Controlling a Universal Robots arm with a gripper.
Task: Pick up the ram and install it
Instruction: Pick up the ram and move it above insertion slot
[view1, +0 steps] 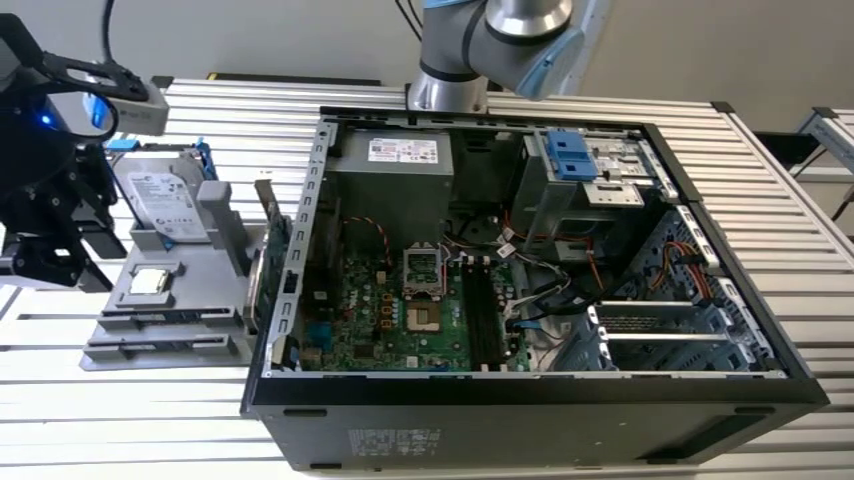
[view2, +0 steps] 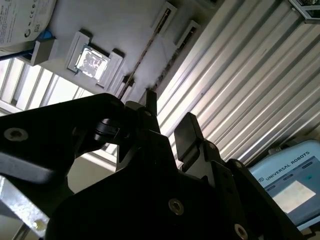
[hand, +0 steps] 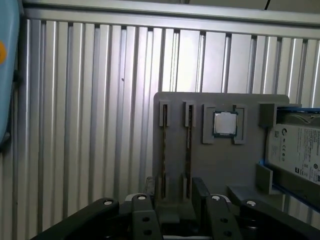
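A ribbed aluminium table (view1: 134, 420) carries everything. The pincer (hand: 175, 184) hangs over a grey tray (hand: 220, 165), its fingers (hand: 201, 192) spread apart and grasping nothing. The ram (hand: 188, 150) stands on its thin edge in a slot of that tray, its long axis running straight away from the gap between the fingers. A second stick (hand: 164, 150) lies parallel, just beside it. Further along the tray sit a square chip (hand: 225, 123) and a hard drive (hand: 295, 150) with a white printed label. In the exterior view the tray lies at nine o'clock from the open computer case (view1: 534, 400)
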